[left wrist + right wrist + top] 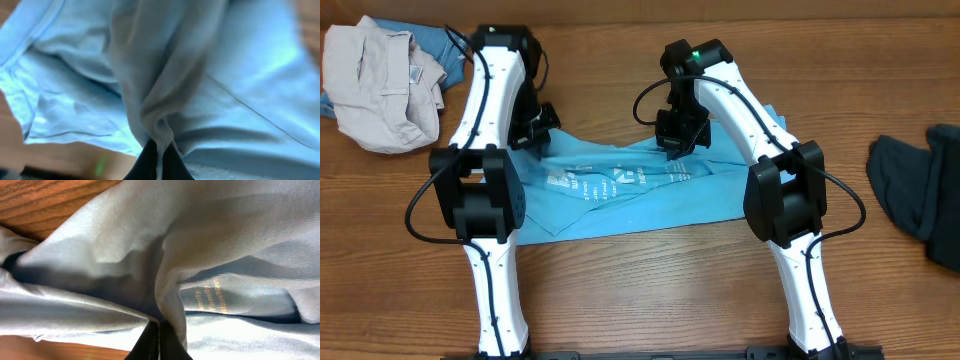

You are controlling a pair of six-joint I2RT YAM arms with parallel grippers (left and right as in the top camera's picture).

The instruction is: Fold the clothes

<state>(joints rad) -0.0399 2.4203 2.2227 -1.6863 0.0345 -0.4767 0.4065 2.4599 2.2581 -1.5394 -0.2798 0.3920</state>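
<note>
One wooden table (pixel 650 300) fills the overhead view. A sky-blue T-shirt (pixel 620 195) lies across its middle, spread wide between the two arms. Its front edge is flat on the wood and its back edge is bunched up. White lettering (pixel 610 180) runs across the cloth.

The left arm (pixel 485 190) and right arm (pixel 770 190) reach forward from the near edge, one over each end of the shirt. A beige garment (pixel 380 85) sits crumpled at the far left corner with a bit of blue cloth showing behind it. A dark garment (pixel 920 195) lies at the right edge, well apart from the shirt.

The left gripper (pixel 538 128) is closed on the shirt's back edge. Its wrist view shows a gathered ridge of blue cloth pinched between the dark fingers (pixel 145 162). The right gripper (pixel 680 135) is likewise clamped tight on the back edge, farther right. In its wrist view a fold runs down into the closed fingers (pixel 147 342), with the lettering visible beside it.
</note>
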